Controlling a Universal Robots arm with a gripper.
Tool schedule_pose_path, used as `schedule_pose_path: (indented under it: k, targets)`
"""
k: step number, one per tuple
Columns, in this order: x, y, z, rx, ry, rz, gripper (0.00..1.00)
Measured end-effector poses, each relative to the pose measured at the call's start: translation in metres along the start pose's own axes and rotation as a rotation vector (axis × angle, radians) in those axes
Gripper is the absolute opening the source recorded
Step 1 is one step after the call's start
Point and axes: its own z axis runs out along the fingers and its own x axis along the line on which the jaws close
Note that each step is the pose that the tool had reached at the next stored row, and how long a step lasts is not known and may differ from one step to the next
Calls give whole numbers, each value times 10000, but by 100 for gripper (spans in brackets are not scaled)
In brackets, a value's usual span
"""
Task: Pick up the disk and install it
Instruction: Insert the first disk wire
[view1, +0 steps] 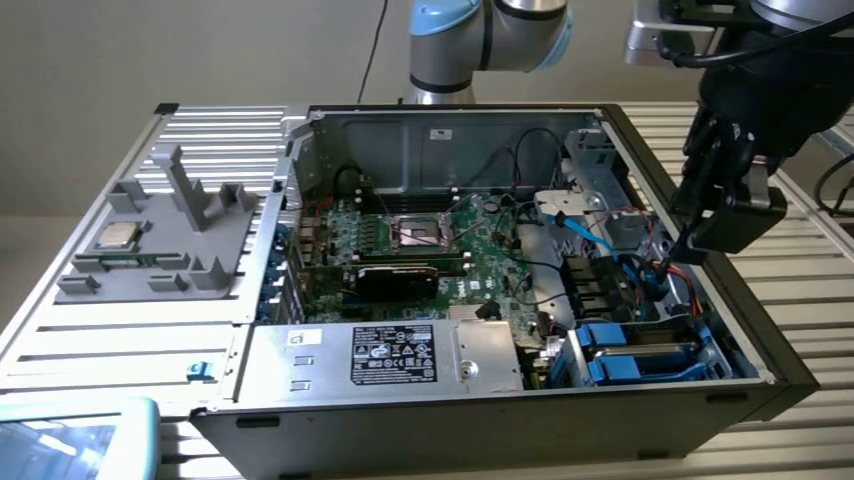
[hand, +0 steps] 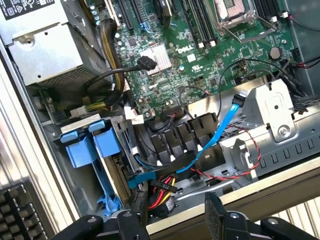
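Observation:
The disk (view1: 638, 352), in its bright blue carrier, sits in the drive bay at the near corner of the open computer case, on the exterior view's right. In the wrist view the blue end tabs of the disk (hand: 92, 147) stick up from the bay, with the grey drive edge below them. My gripper (view1: 694, 240) hangs over the case's side wall on the exterior view's right, above and apart from the disk. The gripper (hand: 177, 212) is open, its two black fingers (hand: 215, 210) spread with nothing between them.
A large silver power supply box (view1: 387, 355) fills the case's near side beside the drive bay. The green motherboard (view1: 427, 240) lies in the middle. Blue and red cables (hand: 225, 125) run under my gripper. A grey fixture (view1: 160, 240) holding a CPU chip (view1: 118, 237) sits on the exterior view's left.

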Motion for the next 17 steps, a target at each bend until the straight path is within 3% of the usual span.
schedule_pose_path:
  k: [4,7,12,13,14,17]
  targets:
    - [54,-19,-21,-130,-321,27,58]
    - [85,-17,-23,-276,-680,61,58]
    - [151,-21,-32,-566,-1397,125,58]
    - [167,-25,-34,-614,-1518,137,58]
    - [189,-33,-42,-638,-1577,142,58]
    - [274,-68,-65,-646,-1595,146,58]
